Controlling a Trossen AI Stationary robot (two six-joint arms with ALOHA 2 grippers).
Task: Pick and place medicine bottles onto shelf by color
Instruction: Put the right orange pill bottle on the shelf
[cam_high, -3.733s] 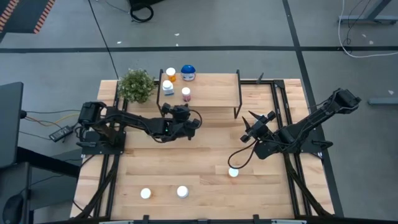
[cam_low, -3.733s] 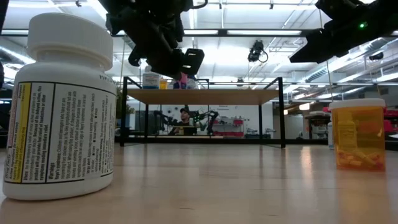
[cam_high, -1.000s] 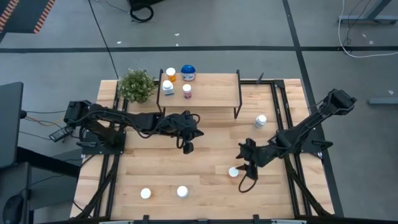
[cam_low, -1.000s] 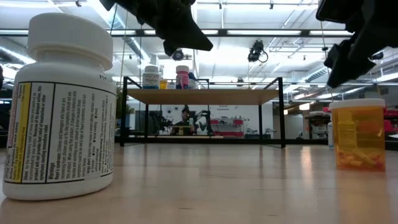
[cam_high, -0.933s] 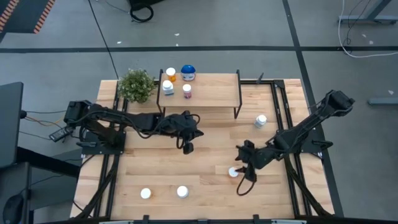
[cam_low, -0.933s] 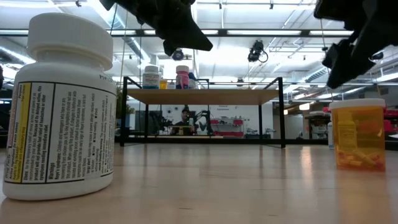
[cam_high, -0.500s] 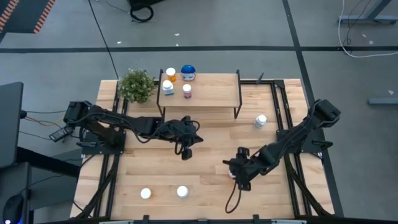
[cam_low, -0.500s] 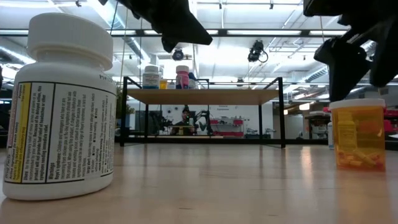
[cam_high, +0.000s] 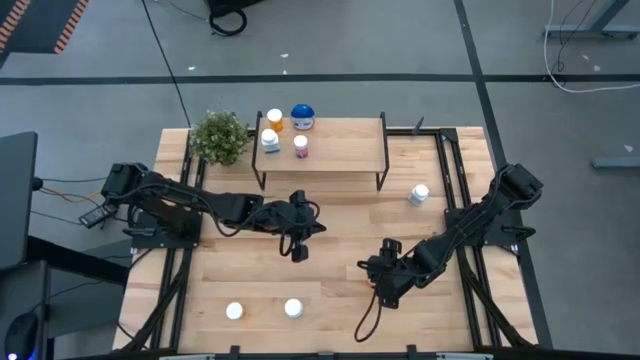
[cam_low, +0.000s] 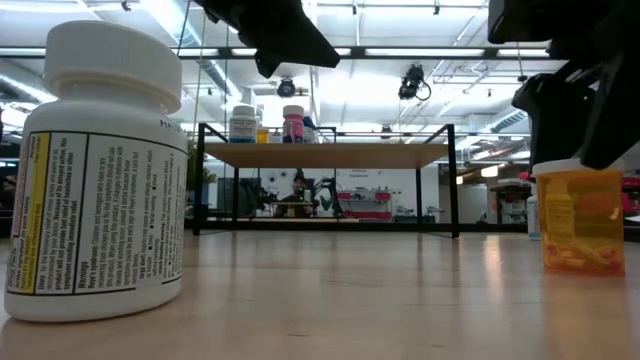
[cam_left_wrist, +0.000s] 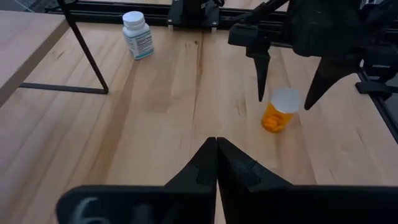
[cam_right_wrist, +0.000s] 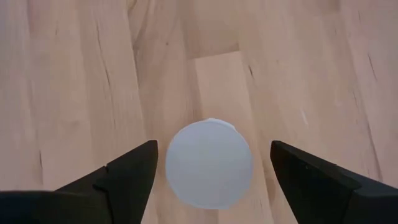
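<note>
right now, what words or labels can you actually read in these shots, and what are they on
"Reye's syndrome:" seems to head a line on the big white bottle; the rest of its fine print is too small to read.
Label on the orange bottle: blurred, unreadable.
Label on the small white bottle in the left wrist view: too small to read.

Shelf: left end taken by four bottles, right part bare | Table centre: left gripper hangs shut over it | Front right: right gripper straddles orange bottle, gaps either side | Front left: two bottles stand apart
</note>
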